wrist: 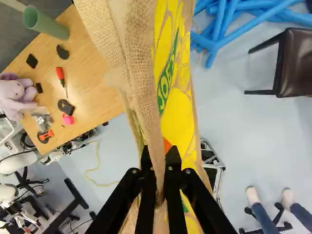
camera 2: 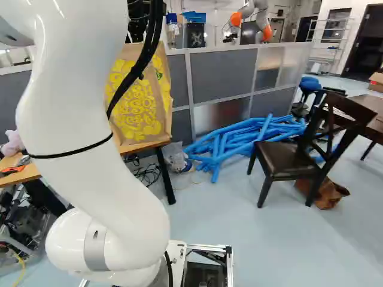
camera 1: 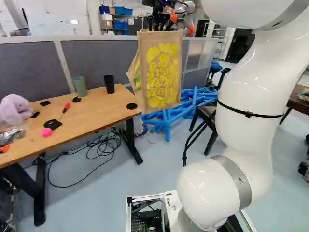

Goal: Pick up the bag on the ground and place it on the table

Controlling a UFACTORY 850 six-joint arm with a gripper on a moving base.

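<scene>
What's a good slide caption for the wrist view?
Tool pinching a hanging burlap bag; wooden table with plush toy and red-handled screwdriver beyond.

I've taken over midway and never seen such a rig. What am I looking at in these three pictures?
The machine is one white arm on a moving base. Two pictures look ahead past it, from its left and its right; the third looks along its black fingers. They hold a tan bag with yellow print, raised near the wooden table; whether its bottom touches, I can't tell. On the table lie a purple plush toy, a red-handled screwdriver, a green cup and smaller items.
</scene>
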